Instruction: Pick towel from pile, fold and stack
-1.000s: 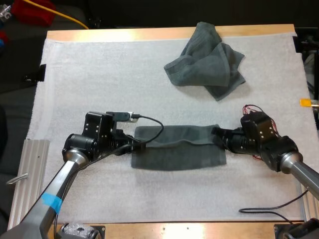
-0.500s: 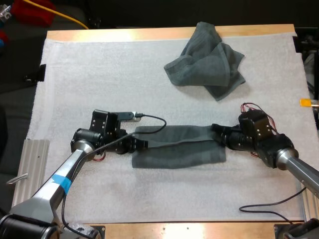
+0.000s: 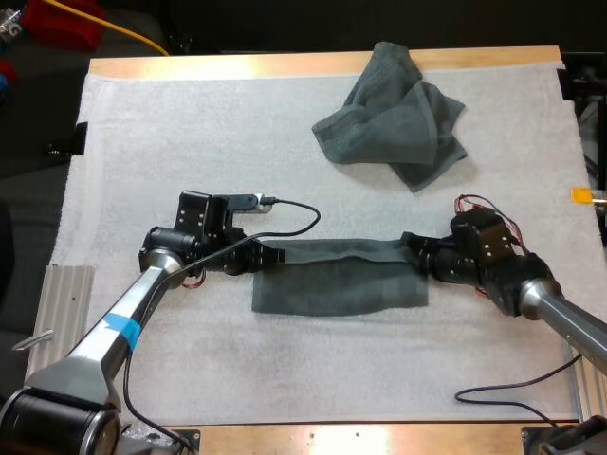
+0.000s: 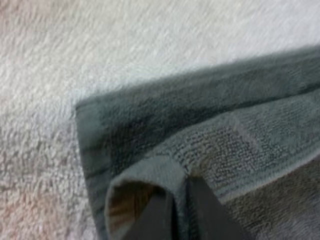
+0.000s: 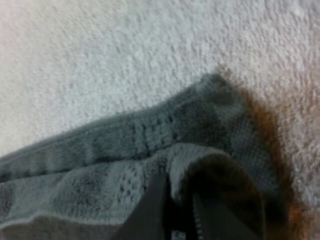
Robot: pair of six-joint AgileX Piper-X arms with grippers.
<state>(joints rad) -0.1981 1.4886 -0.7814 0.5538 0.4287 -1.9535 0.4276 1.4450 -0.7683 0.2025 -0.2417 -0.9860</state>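
Observation:
A dark grey-green towel (image 3: 339, 280) lies stretched across the middle of the white mat, its near edge lifted and doubled over the rest. My left gripper (image 3: 273, 256) is shut on the towel's near left corner (image 4: 142, 187), cloth pinched between its fingers (image 4: 200, 210). My right gripper (image 3: 410, 249) is shut on the near right corner (image 5: 200, 165), with the cloth bunched over its fingers (image 5: 150, 210). A crumpled towel (image 3: 396, 118) sits at the far side of the mat, well apart from both grippers.
The white mat (image 3: 190, 123) covers most of the wooden table (image 3: 285, 64). A ribbed metal rail (image 3: 52, 332) lies at the left edge, beside my left arm. Bare mat stretches between the two towels and along the near side.
Both grippers have moved away from me, carrying the towel's pinched edge farther over the flat part. The crumpled towel has not moved.

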